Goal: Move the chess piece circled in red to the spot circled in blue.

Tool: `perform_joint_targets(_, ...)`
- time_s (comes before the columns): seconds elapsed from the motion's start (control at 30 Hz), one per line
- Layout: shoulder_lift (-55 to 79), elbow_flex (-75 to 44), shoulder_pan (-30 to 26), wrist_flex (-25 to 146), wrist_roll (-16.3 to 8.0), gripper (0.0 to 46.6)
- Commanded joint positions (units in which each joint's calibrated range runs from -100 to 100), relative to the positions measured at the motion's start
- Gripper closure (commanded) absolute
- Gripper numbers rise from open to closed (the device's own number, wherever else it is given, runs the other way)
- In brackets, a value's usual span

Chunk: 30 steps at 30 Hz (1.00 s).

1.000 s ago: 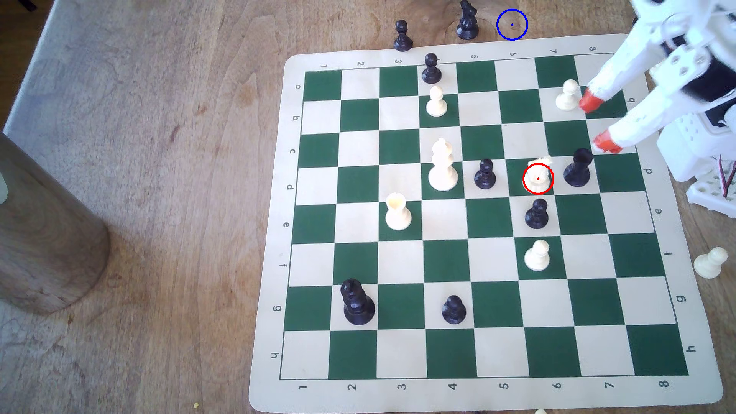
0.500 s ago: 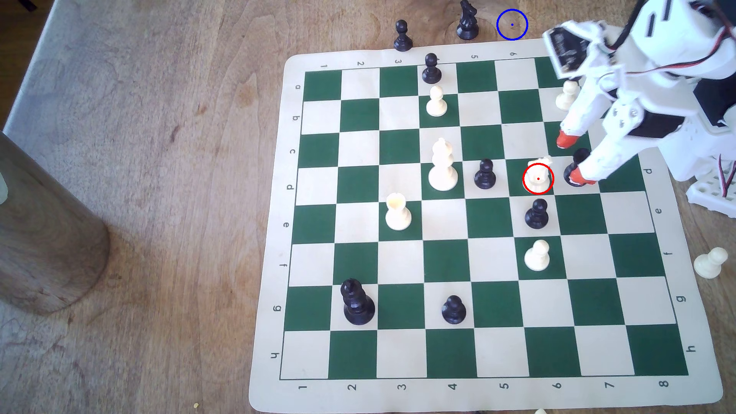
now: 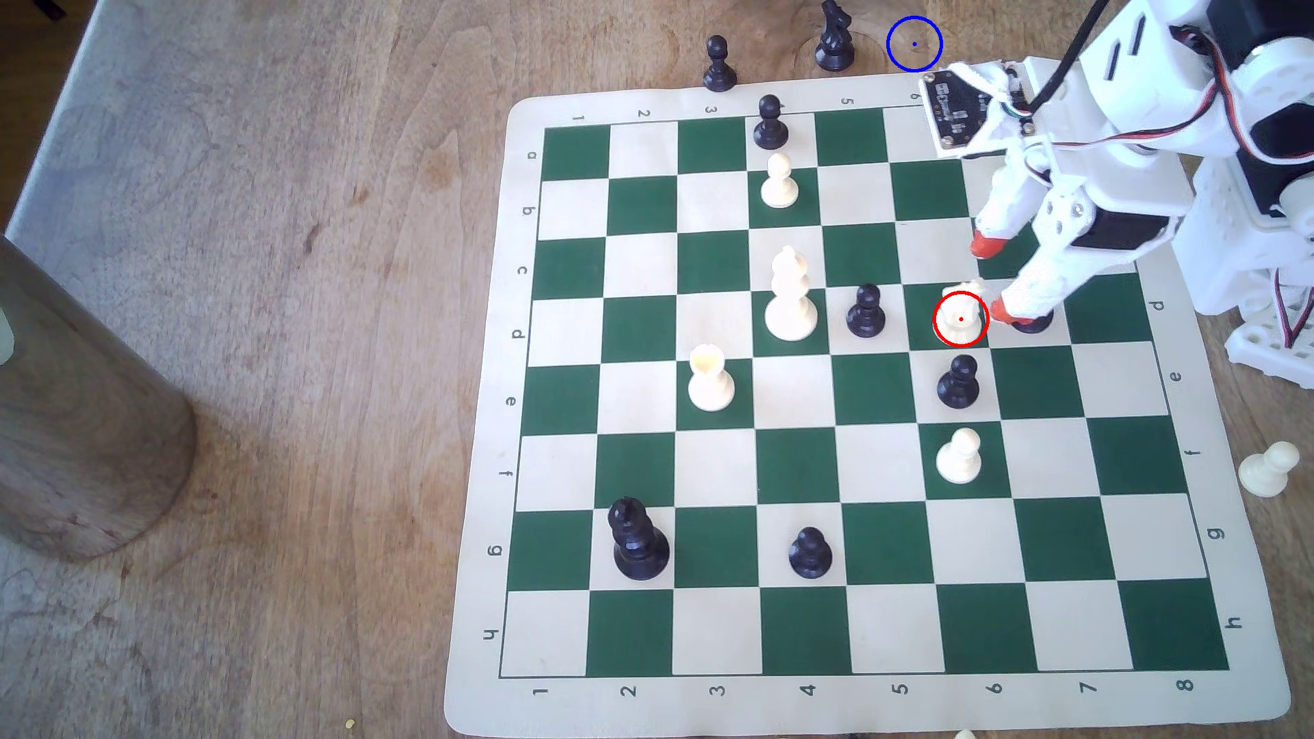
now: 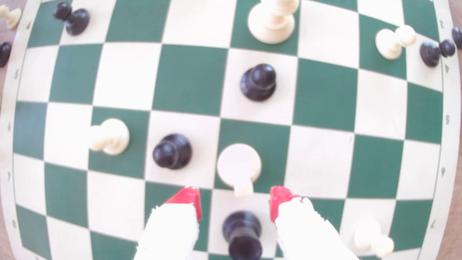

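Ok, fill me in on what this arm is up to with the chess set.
The arm's gripper is open and holds nothing, its red fingertips apart just short of the white knight inside the red ring. The knight stands on its green square, untouched as far as the pictures show. A black piece sits between the fingers in the wrist view. The blue ring, on bare wood beyond the board's far edge, has nothing in it.

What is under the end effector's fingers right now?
A black piece stands upright between the open fingers of the end effector, short of the white knight. In the exterior view one finger covers all but its base.
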Motion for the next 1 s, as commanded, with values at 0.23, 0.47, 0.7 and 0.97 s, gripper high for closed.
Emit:
perform_joint_targets(0.23,4.44,1.82,-1.65,-6.55,-0.39,32.0)
perform_joint_targets(0.47,7.84,3.45,-1.81,-11.13,-0.88,33.2)
perform_joint_targets(0.7,10.22,3.63,-2.59,-13.43,-1.42,36.4)
perform_joint_targets(0.97,10.39,4.17,-3.06,-13.43,-1.61,37.8)
